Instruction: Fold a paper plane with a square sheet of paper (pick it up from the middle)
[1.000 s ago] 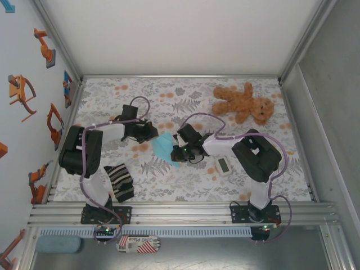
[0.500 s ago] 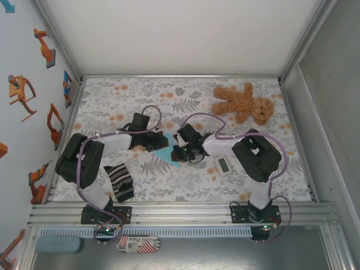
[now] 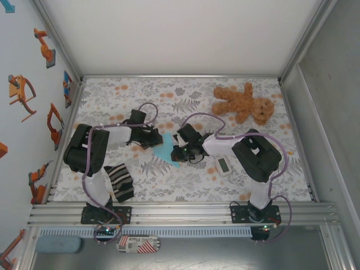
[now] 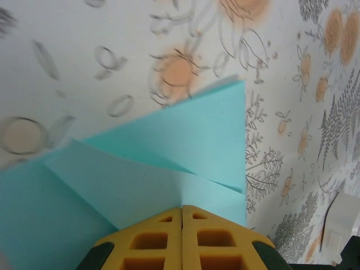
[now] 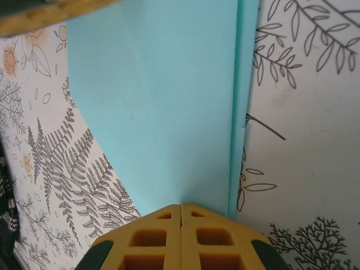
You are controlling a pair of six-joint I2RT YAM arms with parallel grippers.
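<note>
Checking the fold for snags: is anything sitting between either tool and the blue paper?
Nothing visible does. The left tool and the right tool, both shut, have their tips right at the blue paper.

My left arm (image 3: 90, 152) and right arm (image 3: 256, 154) were black with white links, each on 1 black base plate (image 3: 107, 214). Purple cables (image 3: 202, 115) looped along both. My fingers (image 4: 163, 225) were yellow blocks with square holes, green-edged.

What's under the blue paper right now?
The floral table cover shows around the folded blue paper; anything beneath is hidden. The shut left gripper and right gripper sit on top.
</note>
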